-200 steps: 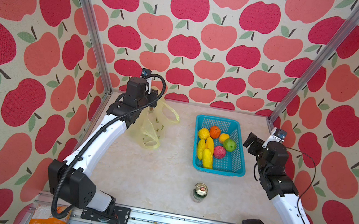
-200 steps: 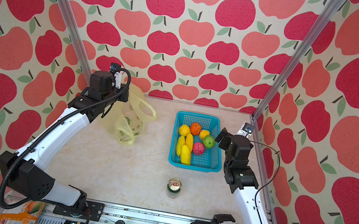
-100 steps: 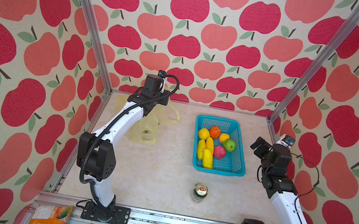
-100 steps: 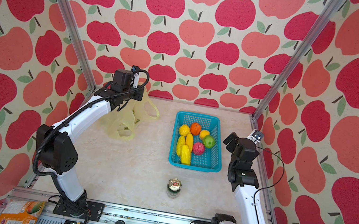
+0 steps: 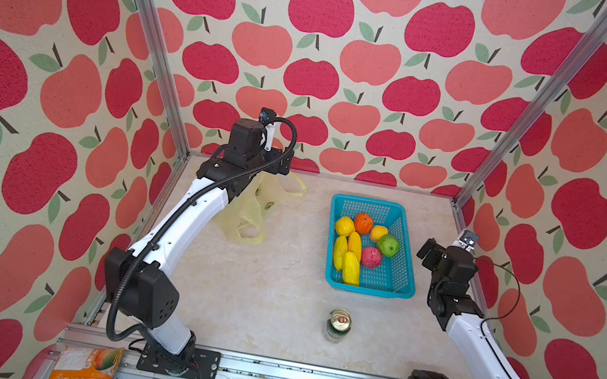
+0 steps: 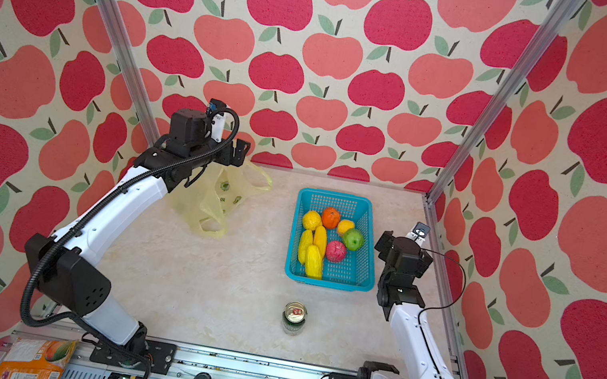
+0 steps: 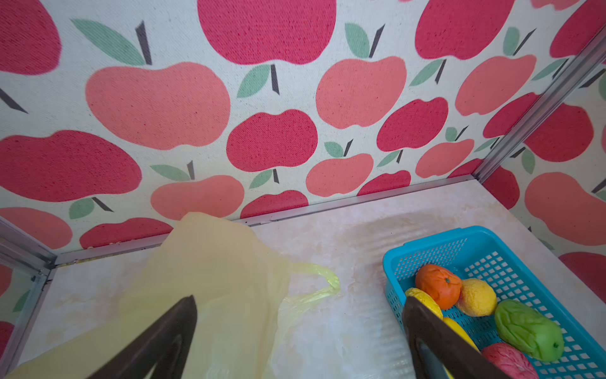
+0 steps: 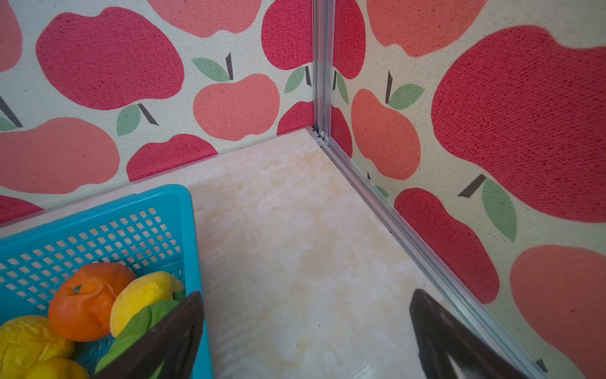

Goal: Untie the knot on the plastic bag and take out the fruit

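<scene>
The pale yellow plastic bag (image 5: 247, 210) (image 6: 213, 200) stands puffed up at the back left of the table. In the left wrist view the bag (image 7: 213, 279) shows one loose loop handle (image 7: 323, 279); the knot is out of view. My left gripper (image 5: 282, 160) (image 7: 299, 300) hangs open just above the bag's far end, nothing between its fingers. The fruit (image 5: 359, 247) (image 6: 326, 241) (image 8: 88, 295) lies in the turquoise basket (image 5: 375, 203). My right gripper (image 5: 426, 250) (image 8: 307, 292) stands open over bare table, right of the basket.
A green drink can (image 5: 337, 325) stands upright near the front middle. An orange snack packet (image 5: 84, 369) lies off the table's front left corner. Apple-print walls and metal posts close in the back and both sides.
My left gripper has opened and let go of the bag. The right arm has stayed roughly where it was.
</scene>
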`<move>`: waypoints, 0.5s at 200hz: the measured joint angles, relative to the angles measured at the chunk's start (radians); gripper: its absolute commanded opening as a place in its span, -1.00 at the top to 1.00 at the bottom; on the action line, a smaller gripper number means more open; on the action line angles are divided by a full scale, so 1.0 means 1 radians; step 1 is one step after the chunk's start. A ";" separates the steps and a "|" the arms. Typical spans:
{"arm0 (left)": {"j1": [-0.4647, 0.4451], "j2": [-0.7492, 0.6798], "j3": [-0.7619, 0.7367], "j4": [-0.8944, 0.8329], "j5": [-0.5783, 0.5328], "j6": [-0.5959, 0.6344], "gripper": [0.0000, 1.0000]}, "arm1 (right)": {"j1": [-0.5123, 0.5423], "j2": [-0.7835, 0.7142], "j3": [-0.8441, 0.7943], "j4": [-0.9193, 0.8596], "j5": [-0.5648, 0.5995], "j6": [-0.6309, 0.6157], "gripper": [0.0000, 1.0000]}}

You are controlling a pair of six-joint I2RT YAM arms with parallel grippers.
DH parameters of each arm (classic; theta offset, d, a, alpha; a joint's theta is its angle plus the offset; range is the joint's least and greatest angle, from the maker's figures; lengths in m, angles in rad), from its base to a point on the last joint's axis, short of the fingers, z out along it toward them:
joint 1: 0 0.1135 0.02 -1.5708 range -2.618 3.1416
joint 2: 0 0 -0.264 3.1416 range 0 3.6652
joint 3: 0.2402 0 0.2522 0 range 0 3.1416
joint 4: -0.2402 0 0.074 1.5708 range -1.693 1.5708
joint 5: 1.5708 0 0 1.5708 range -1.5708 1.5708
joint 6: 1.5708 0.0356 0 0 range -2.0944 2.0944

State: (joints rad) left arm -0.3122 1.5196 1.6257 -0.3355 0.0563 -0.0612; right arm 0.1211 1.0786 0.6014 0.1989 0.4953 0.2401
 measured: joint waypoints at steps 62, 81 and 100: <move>0.152 -0.510 -0.500 0.193 -0.153 -0.098 -0.98 | 0.000 0.031 -0.102 0.157 0.083 -0.073 -0.99; 0.237 -0.620 -0.731 0.256 -0.240 -0.152 -0.98 | 0.000 0.042 -0.163 0.230 0.091 -0.095 -0.99; 0.286 -0.650 -0.940 0.314 -0.334 -0.171 -0.98 | -0.005 0.094 -0.185 0.283 0.091 -0.110 -0.99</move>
State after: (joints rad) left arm -0.0257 0.8696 0.6861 -0.0212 -0.2779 -0.2321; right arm 0.1162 1.1728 0.4160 0.4820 0.5861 0.1299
